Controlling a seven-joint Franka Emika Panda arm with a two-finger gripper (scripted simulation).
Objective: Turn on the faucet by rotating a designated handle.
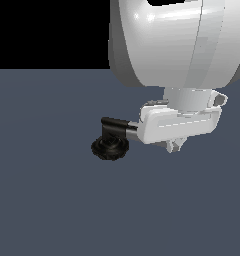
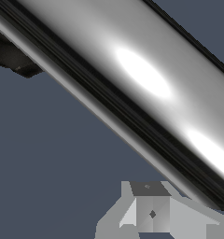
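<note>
Item: faucet (image 1: 111, 142). It stands on the dark grey-blue tabletop (image 1: 47, 200), toward the exterior view's left of my arm. Its round ribbed black base sits flat on the surface, with a short black elbow rising from it.

Item: handle (image 1: 131, 131). A chrome bar runs from the elbow toward the exterior view's right. Only its dark near end and a short grey stretch show there; the rest is hidden behind my claw. In the wrist view the handle (image 2: 146, 88) fills the frame as a wide shiny diagonal band with bright highlights, very close to the camera.

Item: my claw (image 1: 176, 146). The white body sits over the handle, level with it, just beside the elbow. One grey finger (image 2: 151, 210) shows in the wrist view, next to the bar. Whether the fingers are spread or pressed onto the handle, I cannot tell.
</note>
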